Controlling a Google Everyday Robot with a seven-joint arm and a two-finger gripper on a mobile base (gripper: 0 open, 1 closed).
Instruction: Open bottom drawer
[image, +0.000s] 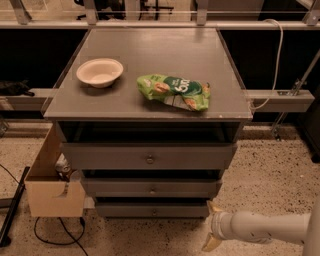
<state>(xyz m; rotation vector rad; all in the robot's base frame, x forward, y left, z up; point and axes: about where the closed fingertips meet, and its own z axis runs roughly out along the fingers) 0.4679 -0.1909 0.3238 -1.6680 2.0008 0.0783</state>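
The bottom drawer (130, 210) is the thinnest, lowest grey front of the cabinet, shut, with a small round knob (154, 212) at its centre. Above it are the mid-sized drawer (120, 188) and the tallest top drawer (110, 157), both shut. My gripper (213, 225) is low at the right, just beyond the bottom drawer's right end, on the white arm (265, 227) that comes in from the right edge. Its two yellowish fingertips (215, 206) stand apart, one above the other, holding nothing. It does not touch the knob.
On the cabinet top (210, 102) lie a white bowl (99, 72) and a green chip bag (174, 92). An open cardboard box (50, 190) stands on the floor at the cabinet's left, with a black cable (50, 235) beside it. A rail and white cable (272, 60) run behind at the right.
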